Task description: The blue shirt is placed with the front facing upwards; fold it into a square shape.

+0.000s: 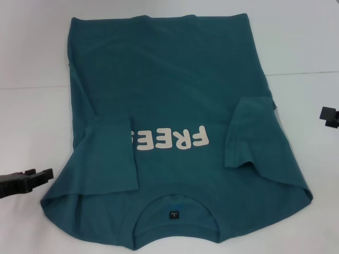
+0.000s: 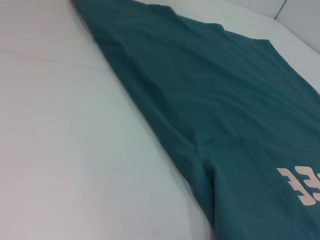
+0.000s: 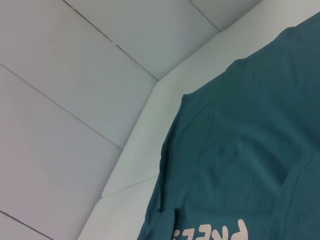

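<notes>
Shirt (image 1: 175, 74) chest: cream block letters, upside down in head view, read "FREE" (image 1: 169, 138); left end covered by folded-in sleeve (image 1: 108, 159), so any further char can't be told. Left wrist view: only part of lettering (image 2: 301, 185) at frame edge. Right wrist view: same word cut off at edge (image 3: 212, 233). Neck label (image 1: 173, 215) inside collar: dark, w/ tiny mark, too small to read.

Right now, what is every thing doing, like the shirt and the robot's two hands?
blue shirt: flat on the table, front up, both sleeves folded in over the chest, left one hiding part of the lettering.
left gripper: off the shirt, beside its left edge.
right gripper: off the shirt, at the right edge of view.
table: bears the shirt.
</notes>
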